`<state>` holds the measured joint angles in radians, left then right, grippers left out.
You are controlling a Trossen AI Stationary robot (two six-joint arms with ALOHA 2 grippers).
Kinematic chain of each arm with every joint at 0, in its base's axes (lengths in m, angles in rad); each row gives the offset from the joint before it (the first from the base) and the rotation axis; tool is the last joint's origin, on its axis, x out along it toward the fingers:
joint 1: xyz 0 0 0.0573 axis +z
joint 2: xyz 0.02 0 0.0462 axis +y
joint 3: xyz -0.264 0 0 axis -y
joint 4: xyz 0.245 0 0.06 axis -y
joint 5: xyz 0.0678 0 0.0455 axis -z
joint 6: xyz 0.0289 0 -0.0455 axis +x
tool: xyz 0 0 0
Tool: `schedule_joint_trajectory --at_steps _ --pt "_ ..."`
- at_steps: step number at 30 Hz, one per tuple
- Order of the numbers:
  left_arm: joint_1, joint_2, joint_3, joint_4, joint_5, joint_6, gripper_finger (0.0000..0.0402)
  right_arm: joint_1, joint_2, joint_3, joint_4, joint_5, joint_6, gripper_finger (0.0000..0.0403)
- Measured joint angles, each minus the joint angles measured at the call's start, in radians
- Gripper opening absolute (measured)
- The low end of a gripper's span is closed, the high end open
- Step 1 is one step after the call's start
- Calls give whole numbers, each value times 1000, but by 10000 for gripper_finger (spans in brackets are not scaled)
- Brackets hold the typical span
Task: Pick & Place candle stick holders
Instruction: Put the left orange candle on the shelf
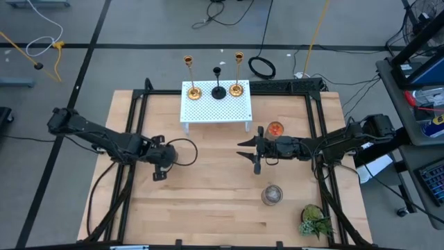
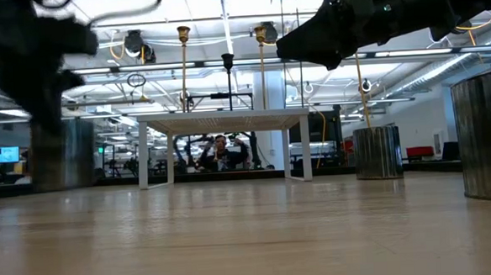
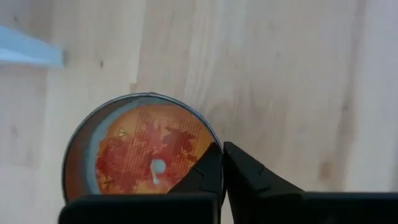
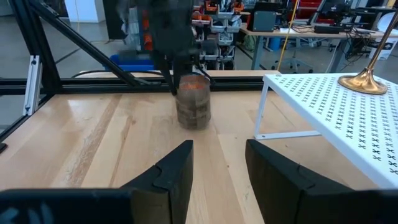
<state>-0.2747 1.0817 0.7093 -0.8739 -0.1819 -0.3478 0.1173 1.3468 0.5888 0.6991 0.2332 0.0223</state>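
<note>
Three candle stick holders stand by their round bases on a white perforated shelf [image 1: 216,110] at the table's far edge: one gold [image 1: 192,89], one shorter and black [image 1: 218,90], one gold [image 1: 236,87]. No gripper is near them. My left gripper [image 3: 222,149] points down over the table's left middle, shut at the rim of a round tin [image 3: 137,149] holding an orange candle. The high view hides this tin under the gripper; the right wrist view shows the tin [image 4: 193,106] held just off the table. My right gripper [image 1: 247,154] hovers open and level at mid-table, facing left. My left gripper pinches the tin's rim [image 3: 213,138] on one side, one finger over the inside and one outside. The fingers come from above, pointing steeply down. The tin hangs upright with its bottom just off the table.
An orange candle jar [image 1: 276,128] sits beside the right arm, and a glass jar [image 1: 272,195] nearer the front. A small green plant [image 1: 316,221] stands at the front right corner. Black frame rails [image 1: 132,125] border the table. A person [image 2: 221,151] shows beyond the shelf.
</note>
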Motion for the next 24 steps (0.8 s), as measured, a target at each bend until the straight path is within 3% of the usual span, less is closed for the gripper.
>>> schedule_joint_trajectory --at_steps 10,14,19,24 --pt "-21 18 301 8 -44 234 5 0 0 0 8 0 -7 146" --pt "16 54 423 -23 -131 344 4 0 0 0 15 1 15 146" --pt "124 126 557 -76 -127 429 3 0 0 0 16 1 19 146" --pt "291 195 611 -110 -75 519 3 0 0 0 16 1 19 146"
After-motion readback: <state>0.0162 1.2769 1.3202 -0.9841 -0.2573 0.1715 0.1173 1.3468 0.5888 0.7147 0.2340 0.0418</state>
